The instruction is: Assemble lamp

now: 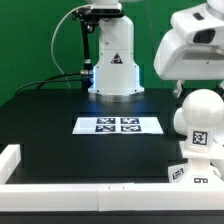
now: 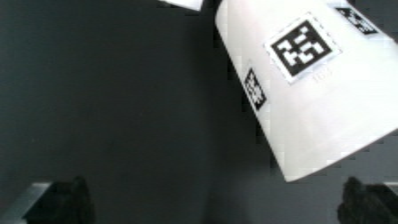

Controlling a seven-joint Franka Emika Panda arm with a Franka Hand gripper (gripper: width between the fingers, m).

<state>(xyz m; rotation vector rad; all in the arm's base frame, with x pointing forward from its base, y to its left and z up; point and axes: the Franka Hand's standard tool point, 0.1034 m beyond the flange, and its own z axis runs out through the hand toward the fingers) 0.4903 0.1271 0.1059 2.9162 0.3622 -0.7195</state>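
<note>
The wrist view shows a large white tapered part with black-and-white tags, the shade [image 2: 311,110], on the dark table. My gripper [image 2: 217,202] is open; its two dark fingertips [image 2: 64,203] stand wide apart at the frame's edge with only bare table between them, and the shade is clear of them. In the exterior view the arm's white hand [image 1: 195,48] hangs at the right, above a round-topped tagged white part, by its look the bulb [image 1: 200,118]. Below that, a smaller tagged white part, probably the base [image 1: 186,172], is cut off by the frame. One finger is distinguishable in the exterior view.
The marker board [image 1: 118,125] lies flat mid-table, in front of the arm's pedestal [image 1: 115,62]. A white rail [image 1: 80,186] runs along the near table edge and turns up the exterior view's left side.
</note>
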